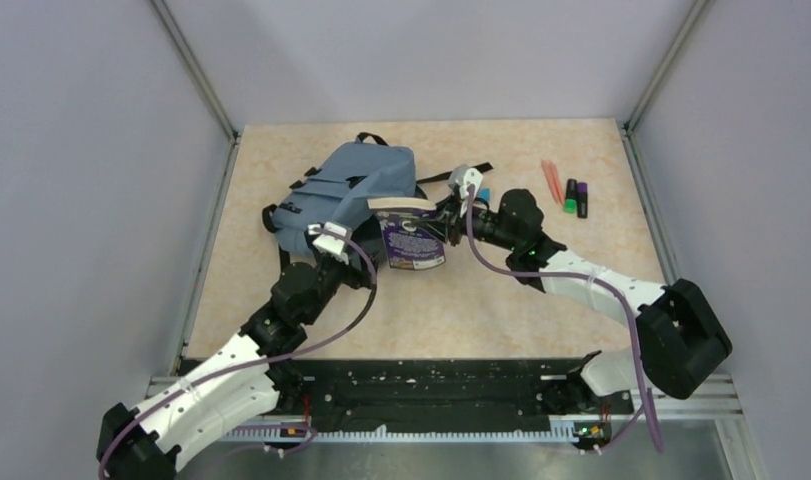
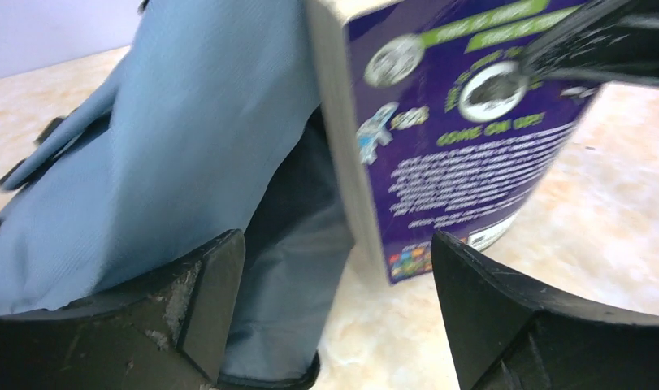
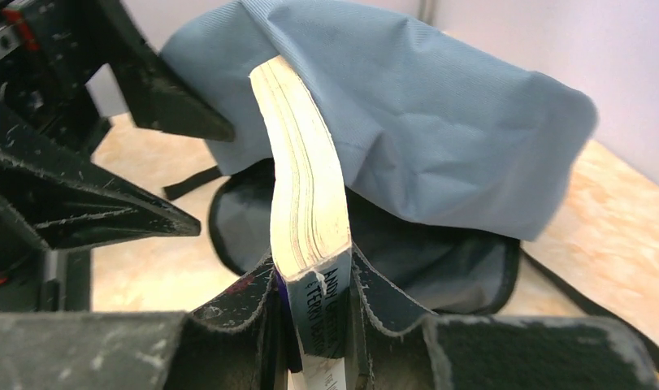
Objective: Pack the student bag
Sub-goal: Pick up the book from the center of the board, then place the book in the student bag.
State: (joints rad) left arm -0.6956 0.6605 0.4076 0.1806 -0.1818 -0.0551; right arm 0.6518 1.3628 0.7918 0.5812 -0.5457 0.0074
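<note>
The student bag is a dusty-blue backpack lying at the table's back left, its dark-lined mouth facing right. A thick paperback book with a purple cover stands on edge at that mouth, its page edge curving toward the opening. My right gripper is shut on the book's spine corner; it also shows in the overhead view. My left gripper is open just in front of the bag's lower lip and the book's cover, holding nothing. In the overhead view the left gripper sits at the bag's near edge.
Two dark highlighters and some orange pens lie at the back right. A small blue item lies behind the right wrist. Black straps trail from the bag. Grey walls close in the table on three sides.
</note>
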